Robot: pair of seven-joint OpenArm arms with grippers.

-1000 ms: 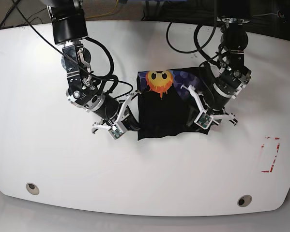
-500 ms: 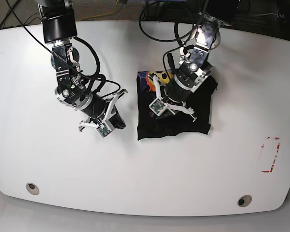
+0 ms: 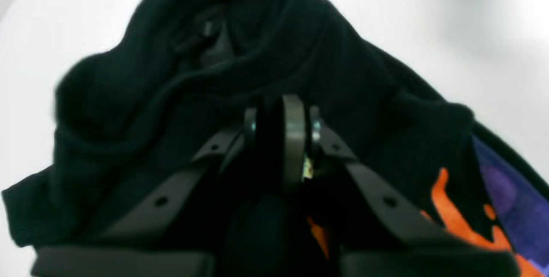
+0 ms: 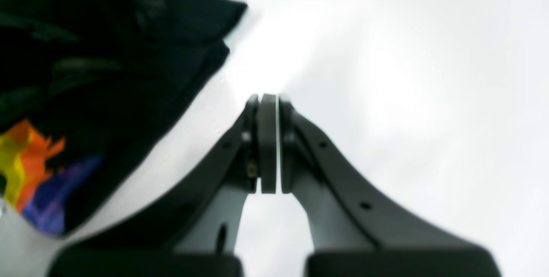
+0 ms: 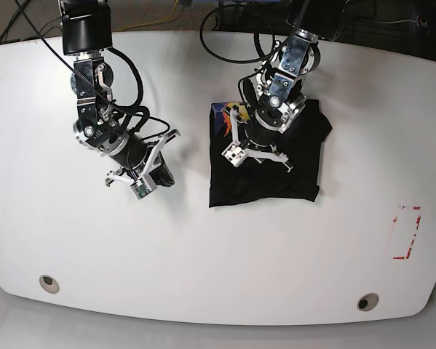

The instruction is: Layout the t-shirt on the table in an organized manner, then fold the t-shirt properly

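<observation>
Big glossy white table [image 5: 218,247] with curved edges, cables and dark clutter along the far side behind it. Going left to right in the base view: there's a small round metal insert [image 5: 49,282] near the front edge, then the right gripper [image 5: 146,173] hovering over bare tabletop with nothing in it. Its wrist view shows the two fingers [image 4: 268,140] pressed flat together, so it's closed on nothing, and the t-shirt [image 5: 265,156] sits off to its side, near but not touching. The shirt itself is a roughly square black bundle a bit right of the table's middle, with a sliver of the orange sun print [image 5: 228,120] and some purple peeking out at its far left corner. The left gripper [image 5: 258,149] is right on top of the shirt, and from its wrist camera the jaws are pinched on a fold of the black cloth [image 3: 240,79], which bunches up in wrinkles just beyond the tips; the orange and purple print [image 3: 484,217] lies off to one side of that claw. Further right comes a second metal insert [image 5: 367,302] at the front edge, then the red rectangular outline [image 5: 407,233], well apart from the shirt.
</observation>
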